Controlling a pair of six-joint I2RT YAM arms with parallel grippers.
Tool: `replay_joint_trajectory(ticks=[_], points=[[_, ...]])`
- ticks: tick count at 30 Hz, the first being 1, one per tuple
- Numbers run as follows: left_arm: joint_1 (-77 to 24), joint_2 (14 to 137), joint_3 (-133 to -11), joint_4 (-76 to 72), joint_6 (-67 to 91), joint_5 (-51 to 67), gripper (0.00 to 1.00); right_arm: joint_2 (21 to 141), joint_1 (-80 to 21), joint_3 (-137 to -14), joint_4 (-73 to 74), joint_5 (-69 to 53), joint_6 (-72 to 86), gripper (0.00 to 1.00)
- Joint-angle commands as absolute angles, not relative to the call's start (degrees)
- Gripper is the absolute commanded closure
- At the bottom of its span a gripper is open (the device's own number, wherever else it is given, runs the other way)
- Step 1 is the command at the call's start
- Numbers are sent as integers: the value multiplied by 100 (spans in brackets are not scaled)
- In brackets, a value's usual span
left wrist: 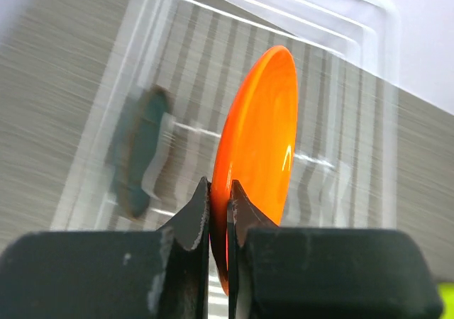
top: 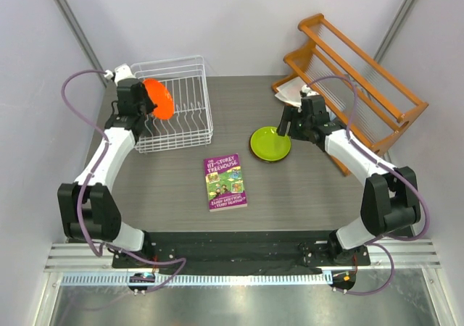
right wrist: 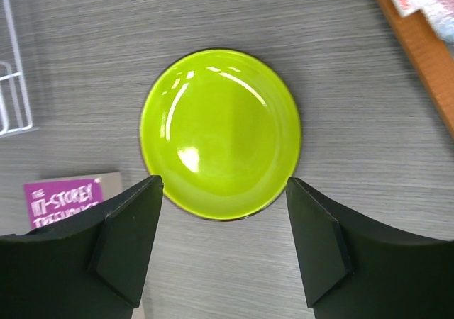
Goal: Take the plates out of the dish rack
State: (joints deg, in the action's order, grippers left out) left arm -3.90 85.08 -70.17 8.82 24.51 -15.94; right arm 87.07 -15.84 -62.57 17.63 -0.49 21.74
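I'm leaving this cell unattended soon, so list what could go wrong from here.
1. The left gripper pinches the orange plate by its rim only, on edge above the dish rack; it could slip or pivot and strike the wires.
2. A blurred teal plate seems to stand in the rack nearby; the orange one might clip it.
3. The right gripper hangs open over the lime green plate, so stacking the orange plate there risks an arm collision.
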Motion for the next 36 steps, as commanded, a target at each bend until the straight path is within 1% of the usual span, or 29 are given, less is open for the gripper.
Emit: replay_joint_trajectory(ticks=[1, 3, 7, 9, 14, 23, 25, 29, 30, 32, 33, 34, 35, 36], points=[[-483, 8086, -6681, 642, 3819, 348, 100, 8517, -1714, -6478, 1556, -614, 2337, 24], [-615, 8033, -6382, 256, 4085, 998, 100, 8447, -1793, -6347, 1136, -895, 2591, 24], [-975, 8077, -6003, -350, 4614, 1599, 100, 8350, -1889, -5960, 55, -1625, 3162, 23], [-1282, 8147, -5898, -657, 4798, 1696, 100, 8385, -1994, -5906, -430, -1872, 3287, 23], [-1827, 8323, -5889, -1002, 5036, 1854, 100, 8630, -2136, -6029, -660, -2075, 3507, 24], [-2206, 8631, -5950, -1371, 5150, 1977, 100, 8859, -2180, -5941, -1213, -2496, 3735, 23], [-2285, 8675, -5959, -1424, 5159, 2013, 100, 8930, -2180, -5915, -1387, -2619, 3779, 30], [-2338, 8754, -5985, -1625, 5159, 2171, 100, 9052, -2180, -5818, -1696, -2900, 3929, 33], [-2347, 8771, -5994, -1669, 5159, 2284, 100, 9079, -2180, -5810, -1766, -2953, 3981, 41], [-2373, 8789, -6029, -1670, 5107, 2329, 100, 9036, -2180, -5740, -1802, -2848, 3973, 62], [-2373, 8780, -6038, -1653, 5089, 2286, 100, 9009, -2180, -5704, -1828, -2795, 3973, 76], [-2373, 8772, -6029, -1600, 5045, 2242, 100, 8896, -2162, -5687, -1706, -2638, 3868, 85], [-2364, 8745, -6064, -1504, 4871, 2180, 96, 8808, -2171, -5687, -1557, -2402, 3771, 96], [-2373, 8667, -6073, -1242, 4765, 1988, 73, 8702, -2162, -5687, -1364, -2165, 3666, 97]])
